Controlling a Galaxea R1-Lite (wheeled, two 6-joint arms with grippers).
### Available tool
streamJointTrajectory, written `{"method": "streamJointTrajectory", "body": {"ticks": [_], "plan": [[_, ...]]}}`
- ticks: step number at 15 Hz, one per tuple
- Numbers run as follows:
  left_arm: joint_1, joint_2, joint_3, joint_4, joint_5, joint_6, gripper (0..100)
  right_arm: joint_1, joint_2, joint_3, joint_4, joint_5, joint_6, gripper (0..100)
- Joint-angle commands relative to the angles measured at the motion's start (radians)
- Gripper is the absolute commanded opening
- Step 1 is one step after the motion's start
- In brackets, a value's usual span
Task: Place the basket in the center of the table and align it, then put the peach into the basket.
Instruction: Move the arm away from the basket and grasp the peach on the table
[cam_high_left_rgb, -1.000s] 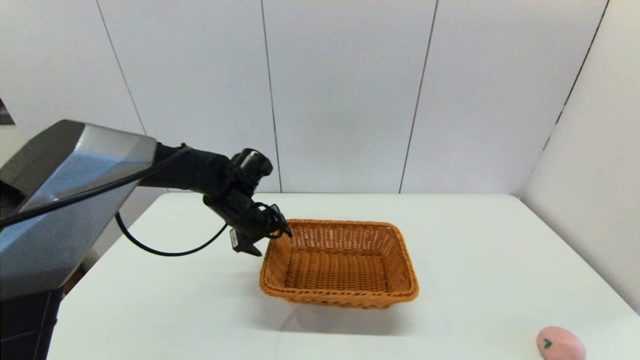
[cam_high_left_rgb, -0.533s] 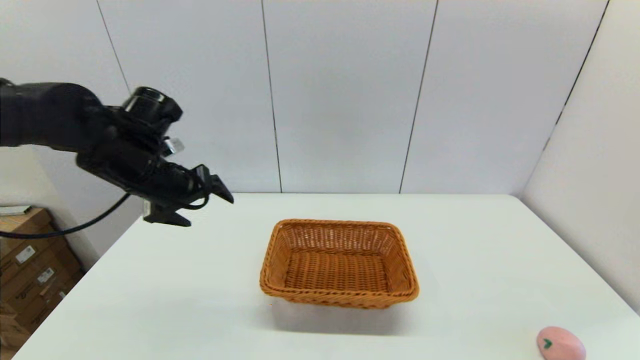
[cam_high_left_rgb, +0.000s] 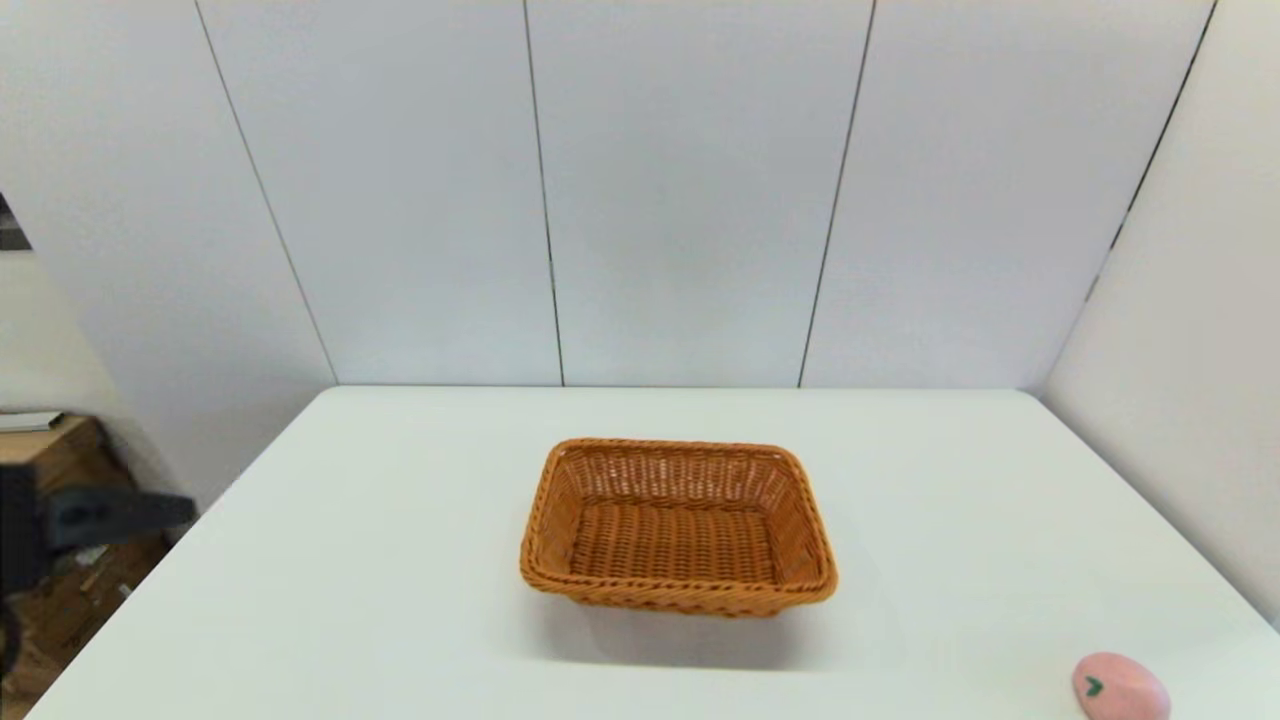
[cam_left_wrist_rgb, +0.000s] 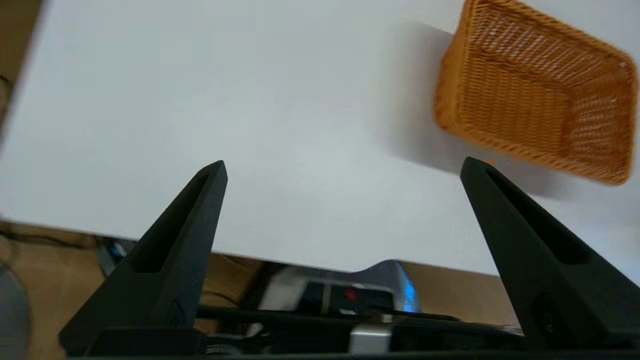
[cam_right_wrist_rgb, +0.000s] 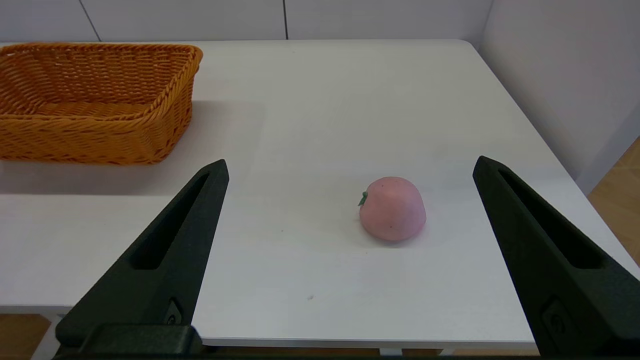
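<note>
No legible text, label, brand, number or sign appears in any view. The only marking found is a small dark green leaf mark on the peach (cam_high_left_rgb: 1120, 688); it carries no lettering. The basket (cam_high_left_rgb: 678, 528) and the table (cam_high_left_rgb: 400, 560) bear no print. Cardboard boxes (cam_high_left_rgb: 60, 480) beyond the table's left edge show nothing that can be read.

Long, tapered black jaws, seemingly slotted.
</note>
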Motion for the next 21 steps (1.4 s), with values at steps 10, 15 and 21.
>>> {"method": "streamJointTrajectory", "body": {"ticks": [10,15,21], "plan": [[0.161,-0.77,0.653,-0.312,0.267,0.351,100,0.0,0.0,0.0,0.001,0.001,0.002,100],[0.15,-0.84,0.908,-0.681,0.048,0.492,100,0.0,0.0,0.0,-0.001,0.001,0.002,100],[0.138,-0.98,0.904,-0.608,-0.029,0.472,100,-0.003,0.129,-0.103,0.041,-0.002,0.01,100]]}}
